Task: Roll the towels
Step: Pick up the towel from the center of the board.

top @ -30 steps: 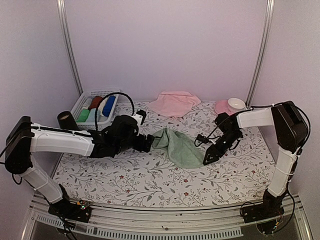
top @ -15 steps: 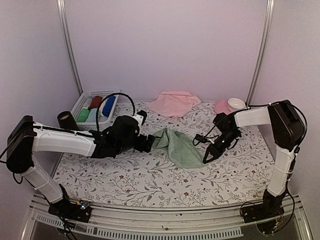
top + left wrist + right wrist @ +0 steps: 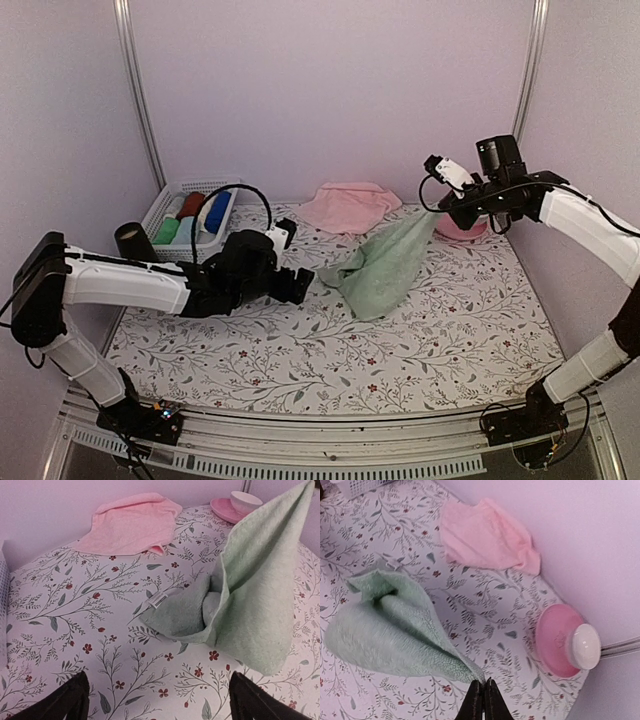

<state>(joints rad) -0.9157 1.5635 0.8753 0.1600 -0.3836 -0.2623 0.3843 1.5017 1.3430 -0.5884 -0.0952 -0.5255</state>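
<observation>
Mint green towel (image 3: 385, 270) hangs from one corner pinched in the clenched right tool (image 3: 482, 687), its lower end bunched on the flowered worktop (image 3: 450, 330), while the pink towel (image 3: 347, 207) lies crumpled at the back and the left tool (image 3: 302, 284) rests released beside the bunched end.

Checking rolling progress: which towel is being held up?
The mint green towel, held by a corner in the right end effector; the pink towel lies untouched behind.
</observation>
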